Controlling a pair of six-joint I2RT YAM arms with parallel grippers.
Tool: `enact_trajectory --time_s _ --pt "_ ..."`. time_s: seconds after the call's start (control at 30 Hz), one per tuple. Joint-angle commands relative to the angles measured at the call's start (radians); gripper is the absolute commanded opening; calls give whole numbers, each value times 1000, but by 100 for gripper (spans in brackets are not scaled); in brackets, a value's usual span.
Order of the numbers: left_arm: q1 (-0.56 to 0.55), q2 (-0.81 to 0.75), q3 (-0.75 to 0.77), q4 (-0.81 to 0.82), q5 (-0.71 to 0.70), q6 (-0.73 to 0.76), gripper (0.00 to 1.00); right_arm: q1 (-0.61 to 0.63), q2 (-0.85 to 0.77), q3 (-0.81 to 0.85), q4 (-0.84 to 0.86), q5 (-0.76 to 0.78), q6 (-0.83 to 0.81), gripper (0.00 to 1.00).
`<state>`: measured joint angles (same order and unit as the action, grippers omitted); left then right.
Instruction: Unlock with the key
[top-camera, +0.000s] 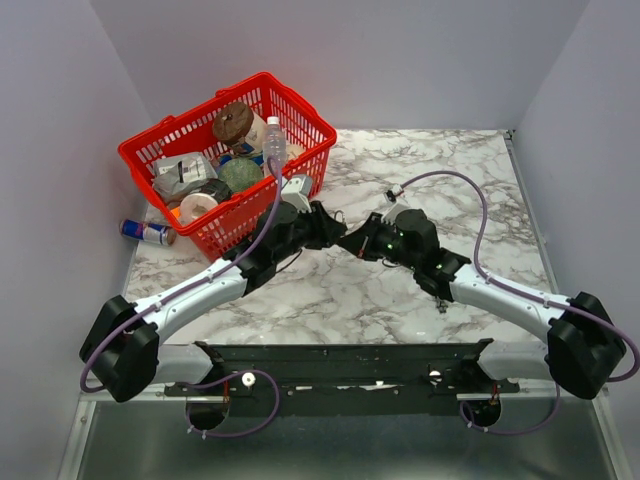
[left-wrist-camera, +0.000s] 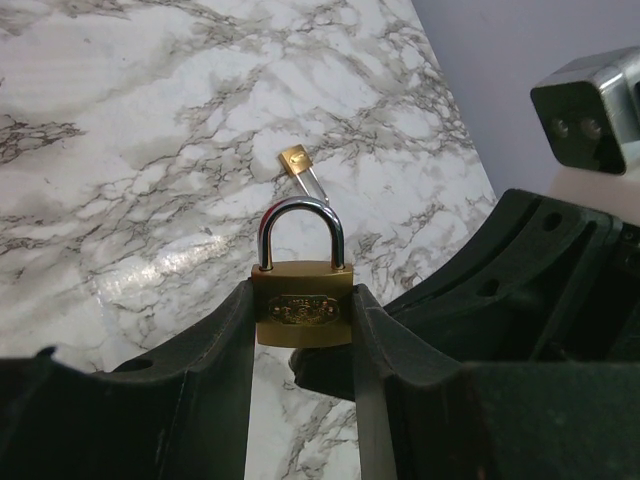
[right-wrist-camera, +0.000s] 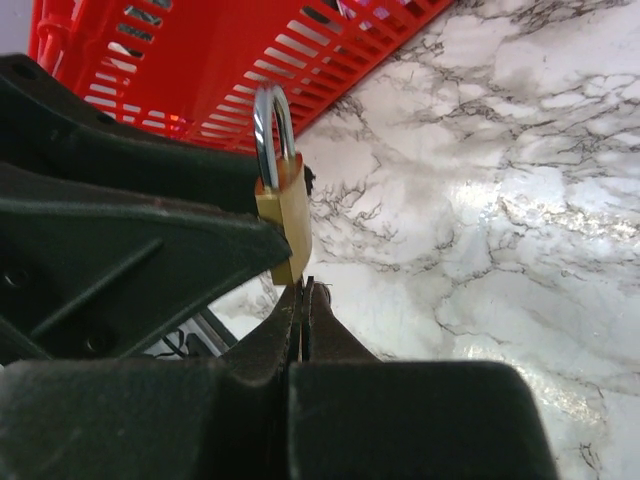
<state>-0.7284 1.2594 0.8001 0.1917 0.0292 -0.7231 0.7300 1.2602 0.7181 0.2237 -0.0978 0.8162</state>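
key not plainly seen, at the underside of a clamped padlock

the key is not made out for certain: only a thin dark sliver (right-wrist-camera: 307, 286) is seen just under the padlock (left-wrist-camera: 303, 305), touching its base, at the tips of the right gripper (right-wrist-camera: 303, 300), whose fingers are pressed fully together. the brass padlock is clamped by its two sides in the left gripper (left-wrist-camera: 303, 300), held upright above the tabletop (top-camera: 480, 230), with its silver shackle seated in the body. beyond the padlock, a small brass-headed piece with a thin metal stem (left-wrist-camera: 296, 158) is seen lying on the marble. behind the padlock, on the left arm's side, a red basket (top-camera: 190, 130) filled with mixed goods is seen.
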Motion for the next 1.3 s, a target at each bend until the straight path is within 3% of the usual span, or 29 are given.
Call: enact_trajectory --time_s 0.0,0.33,0.53,0.77,1.27 --pt "-29 11 -13 -26 34 14 0 -35 -33 1 80 90 -11 1" --pt "-37 21 -16 -9 64 -2 0 -41 -48 -54 203 76 -51 1" --pt "-37 26 -12 41 156 -3 0 -46 -51 -71 238 52 -66 1" --pt "-37 23 -9 123 267 13 0 -107 -111 -137 315 -69 -63 1" --pt "-37 28 -7 293 466 1 0 -227 -258 -175 316 -296 -74 1"
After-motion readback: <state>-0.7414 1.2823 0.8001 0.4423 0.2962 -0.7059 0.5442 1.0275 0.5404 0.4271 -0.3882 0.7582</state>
